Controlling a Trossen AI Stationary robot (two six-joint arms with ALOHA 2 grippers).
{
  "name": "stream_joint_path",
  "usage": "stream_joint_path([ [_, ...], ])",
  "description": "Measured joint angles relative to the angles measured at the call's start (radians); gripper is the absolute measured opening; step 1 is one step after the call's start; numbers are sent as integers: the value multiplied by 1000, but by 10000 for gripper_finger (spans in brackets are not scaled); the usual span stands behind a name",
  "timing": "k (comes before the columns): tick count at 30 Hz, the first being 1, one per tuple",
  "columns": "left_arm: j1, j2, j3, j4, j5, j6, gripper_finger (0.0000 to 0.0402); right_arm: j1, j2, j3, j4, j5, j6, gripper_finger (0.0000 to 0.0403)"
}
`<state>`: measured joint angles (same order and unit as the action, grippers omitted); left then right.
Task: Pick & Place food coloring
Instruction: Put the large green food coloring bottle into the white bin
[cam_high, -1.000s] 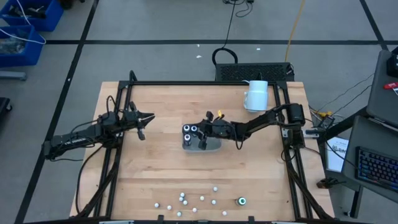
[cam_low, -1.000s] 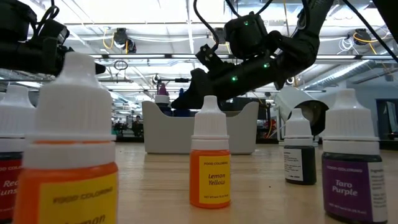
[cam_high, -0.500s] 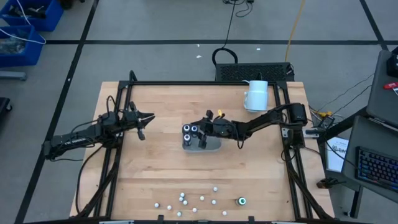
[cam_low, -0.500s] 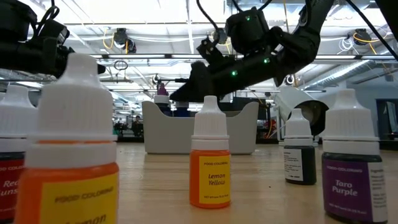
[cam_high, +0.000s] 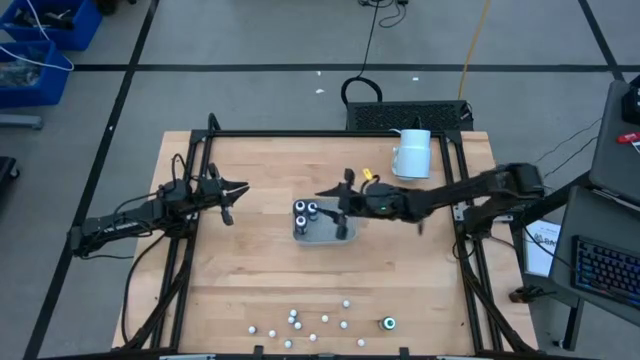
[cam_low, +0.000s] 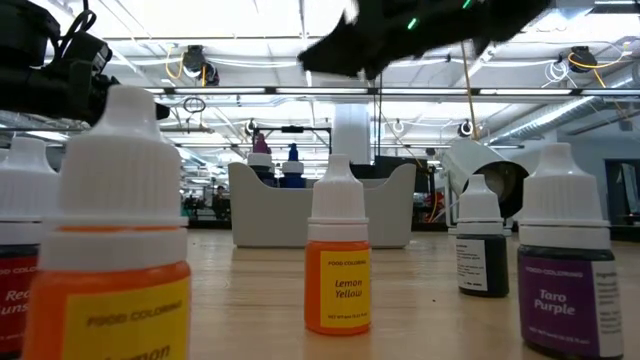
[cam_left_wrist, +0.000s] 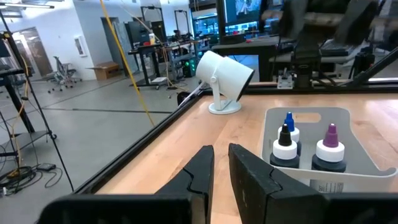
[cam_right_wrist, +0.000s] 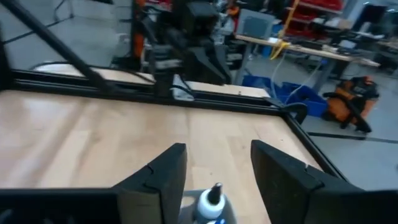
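Several tiny whitish-capped food coloring bottles (cam_high: 300, 322) stand near the table's near edge, with a teal-topped one (cam_high: 388, 323) to their right. They fill the low view's foreground, among them the Lemon Yellow bottle (cam_low: 337, 260). A pale grey tray (cam_high: 330, 230) at mid-table holds three bottles (cam_left_wrist: 285, 146), upright on their bases. My right gripper (cam_high: 335, 195) hangs open high above the tray, and one bottle tip (cam_right_wrist: 212, 196) shows below between its fingers, untouched. My left gripper (cam_left_wrist: 221, 168) waits left of the tray, open by a narrow gap.
A large white lamp-like cylinder (cam_high: 411, 152) sits tilted on a round-based stand near the far right corner. A black frame (cam_high: 300, 133) borders the table. Bare wood lies between the tray and the near row of bottles.
My right gripper has risen from just over the tray to well above it, drawing slightly toward the table's right and far side. Its arm has stretched out flatter toward the right edge. The bottles in the tray stand where they were.
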<state>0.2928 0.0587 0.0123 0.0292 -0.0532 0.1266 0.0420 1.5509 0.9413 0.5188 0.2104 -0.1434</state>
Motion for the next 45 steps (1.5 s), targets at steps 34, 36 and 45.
stream_joint_path([
  [34,0,0,0,-4,0,-8,58,456,-503,-770,341,50,165,0],
  [36,0,0,0,-4,0,-8,58,470,-490,-793,378,49,168,0],
  [45,0,0,0,-8,0,-26,58,541,-255,-744,481,51,226,0],
])
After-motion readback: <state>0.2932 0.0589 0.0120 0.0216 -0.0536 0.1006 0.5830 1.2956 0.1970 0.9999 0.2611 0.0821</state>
